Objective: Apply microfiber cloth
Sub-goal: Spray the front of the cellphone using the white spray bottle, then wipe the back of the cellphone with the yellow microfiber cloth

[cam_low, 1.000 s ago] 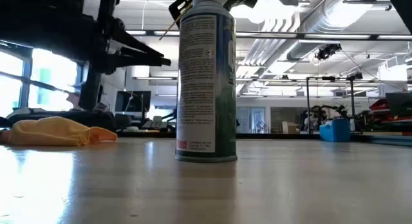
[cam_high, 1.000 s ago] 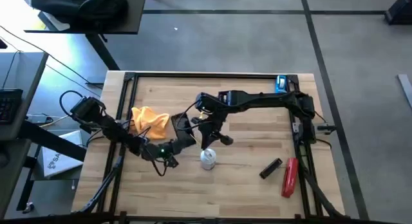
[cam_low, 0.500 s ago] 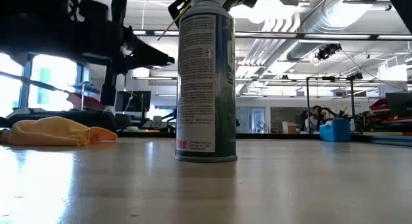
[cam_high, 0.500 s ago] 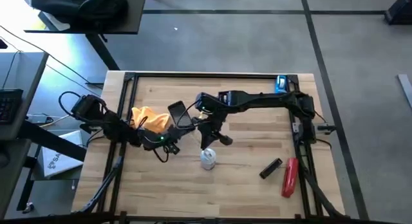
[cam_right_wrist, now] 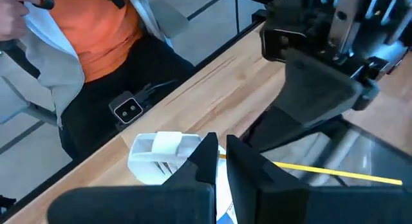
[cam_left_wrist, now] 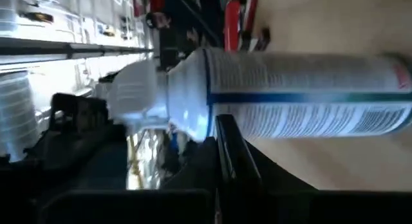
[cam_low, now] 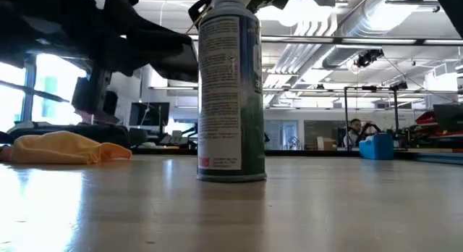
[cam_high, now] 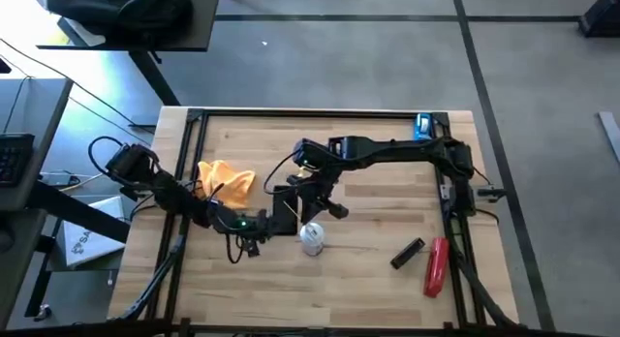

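Left gripper [cam_high: 283, 209]: dark two-finger gripper, low over the table middle, just left of the white-capped aerosol spray can [cam_high: 312, 238]. It clamps a flat black phone [cam_high: 284, 203] that lies broad face up between the fingers.
Right gripper [cam_high: 312, 213]: dark two-finger gripper directly above the can's cap. In the right wrist view the two fingertips sit nearly together, a narrow slit between them; whether they touch the cap cannot be told.
Spray can: upright on the light wooden table [cam_high: 368, 269], green and white printed label, thin yellow straw at the nozzle.
Microfiber cloth [cam_high: 226, 178]: soft orange-yellow fabric, crumpled in a heap on the left half of the table, behind the left arm and well apart from the can. No gripper touches it. Its longer side runs roughly across the table, left to right; the low view shows it as a low mound [cam_low: 64, 148] at the left edge.
Left wrist view only: can label [cam_left_wrist: 309, 95] close ahead of the gripper.
Right wrist view only: person in an orange shirt [cam_right_wrist: 90, 31] beside the table edge.
High view: long red tool [cam_high: 436, 265] and small black block [cam_high: 407, 252] at the table's right front, blue object [cam_high: 423, 125] at the right rear corner.
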Controlling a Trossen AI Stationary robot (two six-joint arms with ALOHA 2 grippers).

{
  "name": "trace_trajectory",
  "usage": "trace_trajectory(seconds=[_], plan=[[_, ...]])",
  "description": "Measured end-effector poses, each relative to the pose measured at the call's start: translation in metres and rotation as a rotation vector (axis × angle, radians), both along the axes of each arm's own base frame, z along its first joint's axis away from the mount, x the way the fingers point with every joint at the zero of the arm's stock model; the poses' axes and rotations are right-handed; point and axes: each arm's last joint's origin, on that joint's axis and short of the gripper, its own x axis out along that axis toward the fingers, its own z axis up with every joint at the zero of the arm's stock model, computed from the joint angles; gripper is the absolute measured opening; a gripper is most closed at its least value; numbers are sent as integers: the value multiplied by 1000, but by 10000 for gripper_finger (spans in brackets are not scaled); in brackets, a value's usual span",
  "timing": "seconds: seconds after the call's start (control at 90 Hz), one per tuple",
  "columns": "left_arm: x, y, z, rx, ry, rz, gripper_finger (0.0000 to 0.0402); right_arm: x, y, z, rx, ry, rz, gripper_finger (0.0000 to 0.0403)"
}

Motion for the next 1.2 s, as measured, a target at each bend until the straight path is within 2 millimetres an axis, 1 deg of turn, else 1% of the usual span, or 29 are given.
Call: trace_trajectory(seconds=[0.078,0.189,0.256,0.333,0.4,0.456,0.633,0.756,0.867,0.989,1.1,1.2], plan=[[-1,-5,0,42,9,-14,8,0,0,0,8,14,-10,0],[-4,-11,1,118,-2,27,8,-2,-1,-1,12,38,-16,0],[-7,-16,1,156,-8,85,8,-2,-1,-1,14,52,-29,0],[-10,-18,4,167,-26,201,8,-1,-1,0,11,56,-44,0],[-14,-19,5,125,-46,291,8,-1,-2,3,1,59,-59,0],[-18,-21,4,81,-46,320,8,0,-1,7,-21,57,-70,0],[-31,-39,2,-58,-49,261,8,0,3,26,-118,59,-124,0],[-39,-48,3,-150,-62,264,8,0,11,41,-171,45,-145,0],[-44,-53,3,-295,-77,298,8,-1,27,57,-216,28,-170,0],[-52,-62,4,-456,-91,299,8,-5,53,77,-253,24,-202,0],[-56,-79,11,-547,-85,247,8,-12,88,93,-266,6,-238,0],[-54,-95,14,-571,-18,173,8,-20,124,96,-271,27,-293,0]])
